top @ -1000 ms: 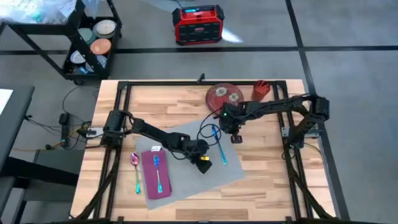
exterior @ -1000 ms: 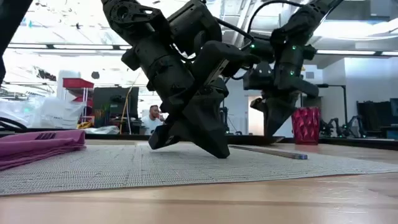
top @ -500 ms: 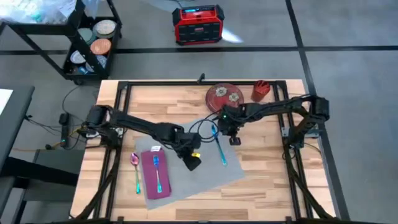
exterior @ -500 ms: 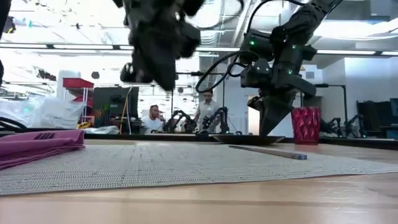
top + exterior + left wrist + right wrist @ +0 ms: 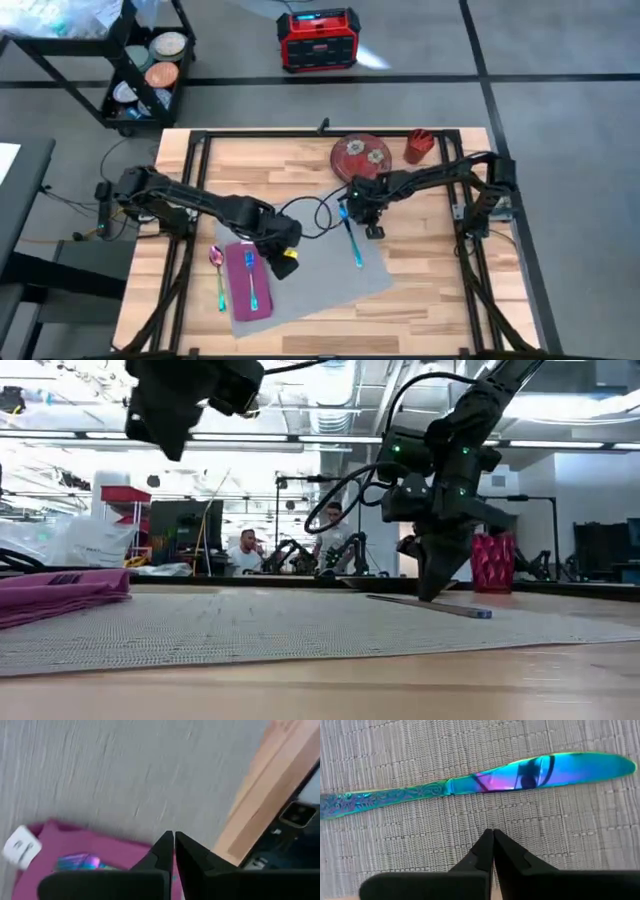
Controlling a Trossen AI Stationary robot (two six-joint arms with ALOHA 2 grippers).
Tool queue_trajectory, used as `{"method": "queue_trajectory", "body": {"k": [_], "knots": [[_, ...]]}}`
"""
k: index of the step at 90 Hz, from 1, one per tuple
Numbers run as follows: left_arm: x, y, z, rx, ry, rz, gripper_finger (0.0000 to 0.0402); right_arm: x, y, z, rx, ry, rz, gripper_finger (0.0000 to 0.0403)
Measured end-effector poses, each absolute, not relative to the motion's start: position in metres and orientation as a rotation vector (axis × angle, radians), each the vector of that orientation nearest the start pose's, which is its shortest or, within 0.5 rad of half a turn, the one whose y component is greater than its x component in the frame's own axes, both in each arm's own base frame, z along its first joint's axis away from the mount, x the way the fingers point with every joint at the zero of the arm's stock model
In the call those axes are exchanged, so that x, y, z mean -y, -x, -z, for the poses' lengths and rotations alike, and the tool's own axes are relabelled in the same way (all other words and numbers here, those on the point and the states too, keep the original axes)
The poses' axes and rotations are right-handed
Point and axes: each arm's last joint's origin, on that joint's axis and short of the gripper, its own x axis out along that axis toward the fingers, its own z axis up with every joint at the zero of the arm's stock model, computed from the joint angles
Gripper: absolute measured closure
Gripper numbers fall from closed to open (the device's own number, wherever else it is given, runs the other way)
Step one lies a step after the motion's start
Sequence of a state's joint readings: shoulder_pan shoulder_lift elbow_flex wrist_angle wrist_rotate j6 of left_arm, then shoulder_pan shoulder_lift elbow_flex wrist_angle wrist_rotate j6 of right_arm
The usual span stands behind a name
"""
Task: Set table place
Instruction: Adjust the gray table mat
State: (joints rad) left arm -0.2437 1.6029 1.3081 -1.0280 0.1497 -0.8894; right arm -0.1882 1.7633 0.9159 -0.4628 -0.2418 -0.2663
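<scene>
The grey placemat (image 5: 312,272) lies askew on the table (image 5: 250,165). On its left part rests a magenta napkin (image 5: 238,292) with an iridescent fork (image 5: 253,281) on top. A spoon (image 5: 217,268) lies on the wood beside it. An iridescent knife (image 5: 485,782) lies flat on the mat's right part. My right gripper (image 5: 493,834) is shut, its tips down at the mat just beside the knife's middle. My left gripper (image 5: 285,265) is shut, holds nothing, and is raised above the napkin's right edge (image 5: 125,842). My right gripper points down at the placemat (image 5: 445,850) with shut fingers, right beside the knife. In the low view its tips (image 5: 430,596) reach the mat's surface, but I cannot tell whether they touch it. They do not touch the knife.
A red patterned plate (image 5: 360,153) and a red cup (image 5: 418,146) stand at the table's far edge, behind the right arm. Black rails (image 5: 195,170) frame the tabletop. A black shelf cart (image 5: 140,70) and a red box (image 5: 318,40) stand on the floor beyond.
My left gripper has lifted off the placemat's middle and gone up and toward the table's left edge, ending above the napkin's right edge. My right gripper has come down beside the knife, shifting slightly toward the near edge.
</scene>
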Motion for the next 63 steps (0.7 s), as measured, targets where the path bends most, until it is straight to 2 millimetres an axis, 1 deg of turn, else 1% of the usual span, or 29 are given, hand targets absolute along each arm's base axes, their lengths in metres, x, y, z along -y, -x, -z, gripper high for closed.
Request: {"method": "queue_trajectory", "body": {"k": [11, 18, 27, 48, 54, 63], "knots": [[0.083, -0.292, -0.259, -1.386, 0.664, -0.266, 0.0402, 0.039, -0.29, -0.127, -1.348, -0.096, -0.225, 0.0403], [0.086, -0.291, -0.259, -1.389, 0.663, -0.264, 0.0402, 0.028, -0.285, -0.128, -1.405, -0.094, -0.25, 0.0403], [0.089, -0.291, -0.259, -1.392, 0.665, -0.264, 0.0402, 0.015, -0.283, -0.133, -1.412, -0.055, -0.283, 0.0403], [0.095, -0.289, -0.259, -1.373, 0.695, -0.33, 0.0402, -0.012, -0.277, -0.137, -1.462, -0.069, -0.285, 0.0403], [0.097, -0.288, -0.259, -1.364, 0.697, -0.343, 0.0402, -0.014, -0.278, -0.138, -1.454, -0.061, -0.282, 0.0403], [0.098, -0.288, -0.259, -1.338, 0.698, -0.389, 0.0402, -0.01, -0.276, -0.144, -1.435, -0.045, -0.245, 0.0403]]}}
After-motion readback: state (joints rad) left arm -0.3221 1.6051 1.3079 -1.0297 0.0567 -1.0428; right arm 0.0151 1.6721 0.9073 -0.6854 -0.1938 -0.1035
